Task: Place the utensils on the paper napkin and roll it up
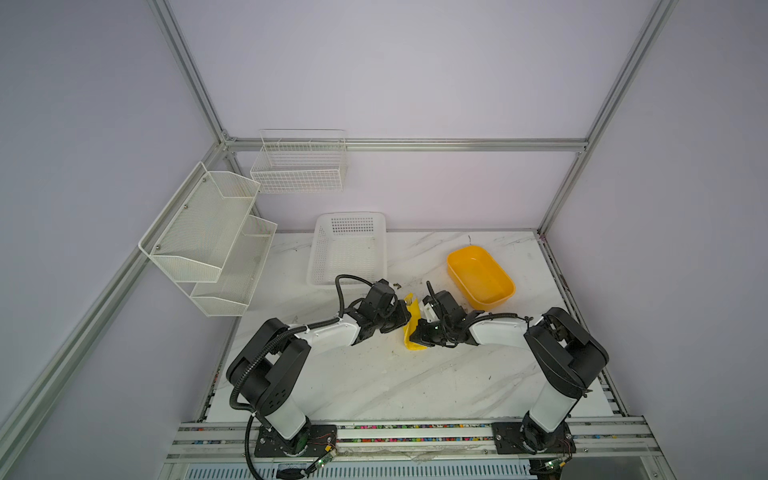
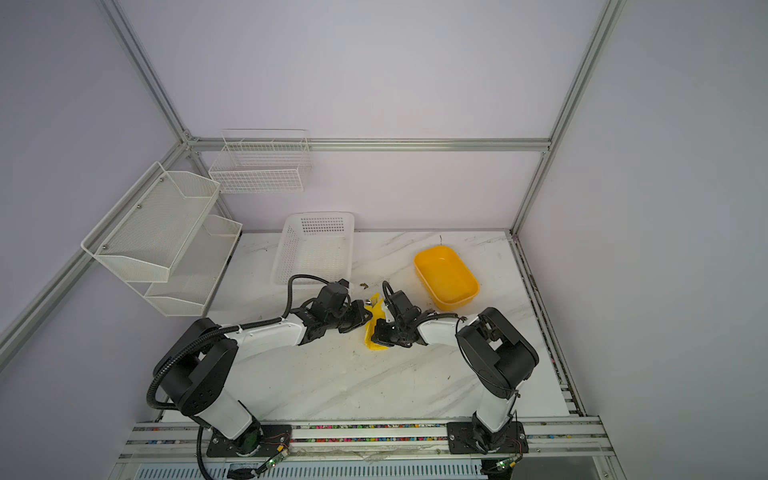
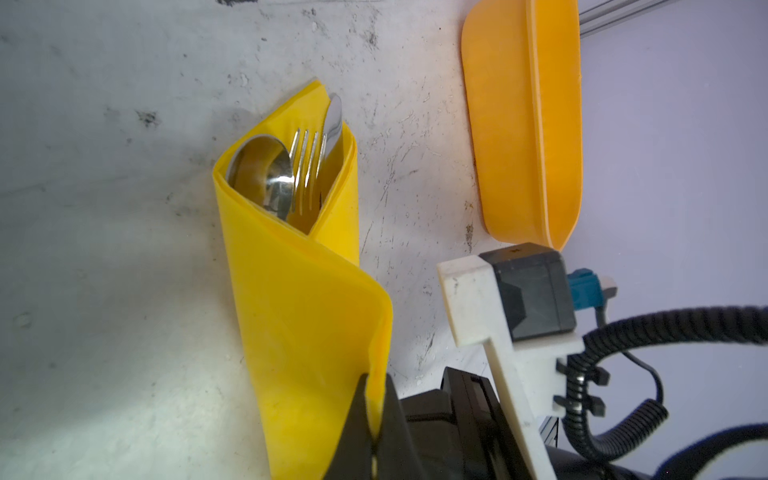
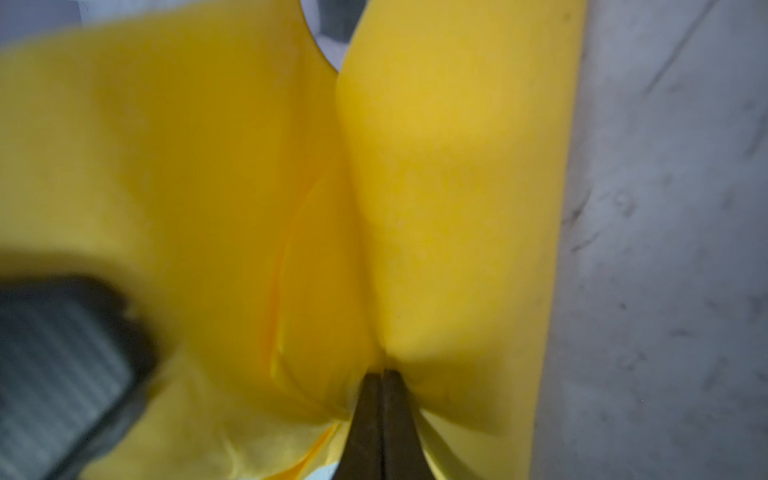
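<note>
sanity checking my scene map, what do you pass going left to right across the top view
white two-tier metal mesh wall shelf → white perforated plastic basket → partly rolled bright yellow paper napkin → orange-yellow oval plastic tub

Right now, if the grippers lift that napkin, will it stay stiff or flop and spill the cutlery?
Probably floppy: the napkin curls loosely where the left gripper pinches its edge. The cutlery likely weighs it down, and could slide out the open end.
</note>
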